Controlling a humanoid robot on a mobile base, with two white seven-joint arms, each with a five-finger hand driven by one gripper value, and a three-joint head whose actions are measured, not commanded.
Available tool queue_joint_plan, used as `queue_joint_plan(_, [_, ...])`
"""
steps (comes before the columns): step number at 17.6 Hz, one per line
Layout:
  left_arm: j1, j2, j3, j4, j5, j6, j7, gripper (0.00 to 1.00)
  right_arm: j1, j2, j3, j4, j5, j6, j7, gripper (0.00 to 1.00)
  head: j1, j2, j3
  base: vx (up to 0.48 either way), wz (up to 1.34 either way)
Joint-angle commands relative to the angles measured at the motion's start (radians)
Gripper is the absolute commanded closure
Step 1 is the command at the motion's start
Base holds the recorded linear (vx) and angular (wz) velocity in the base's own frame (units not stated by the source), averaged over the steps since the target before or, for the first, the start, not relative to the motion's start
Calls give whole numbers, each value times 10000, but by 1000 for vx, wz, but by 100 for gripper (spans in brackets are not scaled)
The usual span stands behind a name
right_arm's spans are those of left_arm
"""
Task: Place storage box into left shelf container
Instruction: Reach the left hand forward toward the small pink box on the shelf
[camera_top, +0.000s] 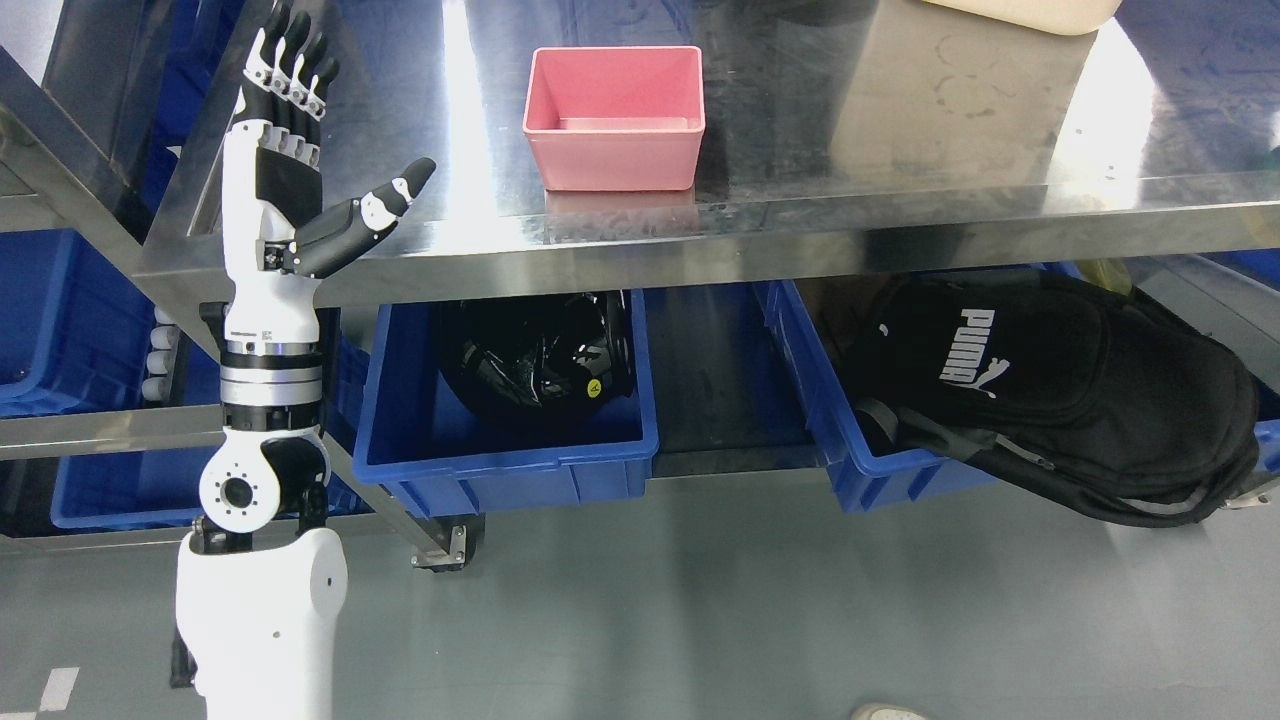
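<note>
A pink open-top storage box stands upright on the steel table top, near its front edge. My left hand is raised at the left, fingers straight up and thumb spread out, open and empty. It is well to the left of the pink box and apart from it. Below the table top, on the lower shelf, a blue container at the left holds a black bag. My right arm does not show.
A second blue container on the lower shelf at the right holds a black backpack that hangs over its rim. More blue bins stand on a rack at far left. A beige object sits at the table's back. A shoe tip shows at the bottom.
</note>
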Motion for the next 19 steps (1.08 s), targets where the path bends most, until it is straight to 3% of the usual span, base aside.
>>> queue_joint_plan(1, [124,175,-40,-20,25,-3,-2,0,94,-174,-46,-175,16,-1,-2,0,0,0,0,-9,-45])
queue_joint_plan(5, [-1113,458,1258,163,-36,898,-1452,0,94,-174,-46,-175,16,-1,-2,0,0,0,0,-2,-41])
queue_joint_plan(9, [-3046,3230,1554,1281,-265,1853,-5069,0,94,-174,-46,-175,16,-1,-2,0,0,0,0,0,-3])
queue_joint_plan(12, [-4135,4737,196,1636,-983,2051,-7418,0,94,-174,-46,-175,16,-1,-2,0,0,0,0,0,0])
queue_joint_plan(15, [-5576,4803,-1662,1835,-1630,3107,-8575,0,94,-174,-46,-175,16,-1,-2,0,0,0,0,0,7])
queue_joint_plan(19, [-7021,3701,-4301,3212,-2823,3816,-8592,1,94,-174,-46,-175,16,-1,-2,0,0,0,0,0,5])
